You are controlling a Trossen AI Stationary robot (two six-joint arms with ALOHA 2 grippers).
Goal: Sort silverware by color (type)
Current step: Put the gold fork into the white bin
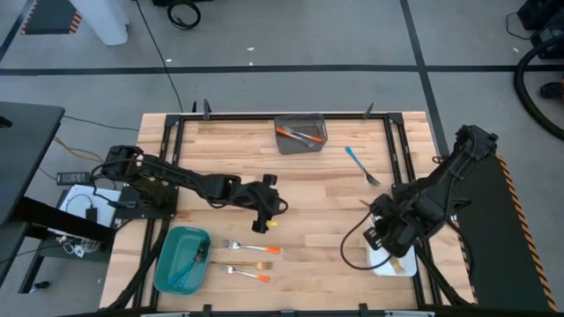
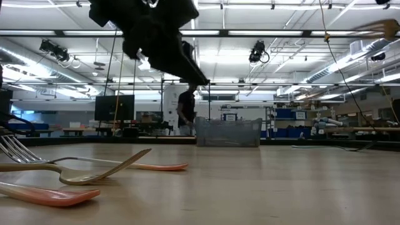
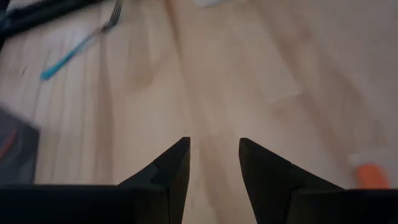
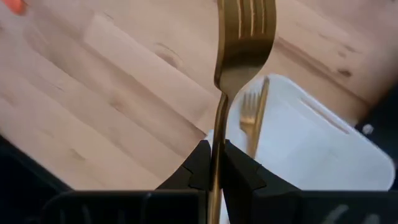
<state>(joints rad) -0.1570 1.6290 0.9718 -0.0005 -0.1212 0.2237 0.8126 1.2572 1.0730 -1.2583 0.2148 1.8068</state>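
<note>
Silverware from above: two orange-handled silver forks [image 1: 249, 247] lie beside the teal bin [image 1: 167, 264], awaiting pickup. Left wrist: left gripper [image 3: 213, 155] is spread, empty, over bare wood. Right wrist: right gripper [image 4: 212, 163] pinches a slim gold fork [image 4: 239, 43] above the white tray [image 4: 323, 149], apparently for dropping in.

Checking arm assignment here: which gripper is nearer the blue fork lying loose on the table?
Right. The right gripper, shut on a gold fork, sits just toward the front of the table from the blue fork. The open left gripper is farther off toward the table's middle.
</note>
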